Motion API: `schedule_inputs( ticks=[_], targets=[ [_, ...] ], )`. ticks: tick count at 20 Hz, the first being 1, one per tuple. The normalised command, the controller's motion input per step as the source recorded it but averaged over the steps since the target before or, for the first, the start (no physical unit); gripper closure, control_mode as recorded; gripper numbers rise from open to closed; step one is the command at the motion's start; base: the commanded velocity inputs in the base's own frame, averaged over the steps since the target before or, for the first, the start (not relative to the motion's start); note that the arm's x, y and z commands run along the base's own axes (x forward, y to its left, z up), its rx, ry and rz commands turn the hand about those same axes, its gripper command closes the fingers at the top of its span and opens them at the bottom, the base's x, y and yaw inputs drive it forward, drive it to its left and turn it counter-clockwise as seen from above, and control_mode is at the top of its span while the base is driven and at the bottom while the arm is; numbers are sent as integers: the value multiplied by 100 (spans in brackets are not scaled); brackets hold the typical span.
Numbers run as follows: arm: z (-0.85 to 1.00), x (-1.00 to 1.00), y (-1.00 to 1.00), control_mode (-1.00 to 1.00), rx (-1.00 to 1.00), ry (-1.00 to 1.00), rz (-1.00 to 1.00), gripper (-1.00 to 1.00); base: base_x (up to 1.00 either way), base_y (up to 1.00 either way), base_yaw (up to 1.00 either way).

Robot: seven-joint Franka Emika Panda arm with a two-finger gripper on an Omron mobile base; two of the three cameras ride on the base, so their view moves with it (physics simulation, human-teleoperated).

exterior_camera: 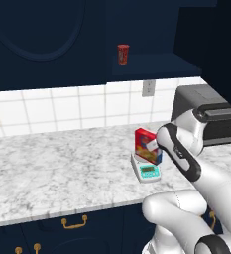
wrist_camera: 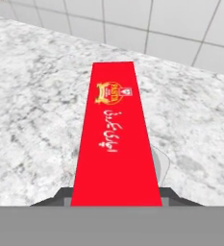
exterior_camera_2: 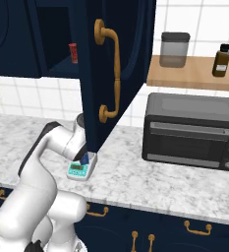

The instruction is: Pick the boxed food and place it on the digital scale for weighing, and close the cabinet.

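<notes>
**Box standing on the scale, cabinet door open**

The cabinet (exterior_camera_2: 113, 74) hangs above the counter (exterior_camera: 52, 168) with its door swung out toward the room, brass handle facing forward. A black toaster oven (exterior_camera_2: 189, 130) sits on the counter to the right. The scale (exterior_camera: 145, 171) rests on the counter, display toward the front edge. The box (exterior_camera: 147, 146) stands upright on the scale's plate. The gripper (exterior_camera: 159, 149) is at the box's right side; the fingers appear to sit on either side of the box, but whether they are pinching it cannot be told.
</notes>
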Motion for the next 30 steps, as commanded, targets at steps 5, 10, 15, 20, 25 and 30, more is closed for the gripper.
schedule_inputs(
  ticks=[5, 10, 15, 20, 25, 30],
  targets=[
    [-3, 24, 0, -100, 0, 0, 1, 100, 0, 0, 0],
    [-12, 21, 2, -100, 0, 0, 0, 100, 0, 0, 0],
    [-22, -2, 5, -100, 0, 0, 0, 100, 0, 0, 0],
    [-33, -16, 15, -100, 0, -3, 0, -100, 0, 0, 0],
    [-9, 0, 5, -100, 0, -5, 0, -100, 0, 0, 0],
    [0, -5, 0, -100, 0, -3, 0, -100, 0, 0, 0]
  ],
)
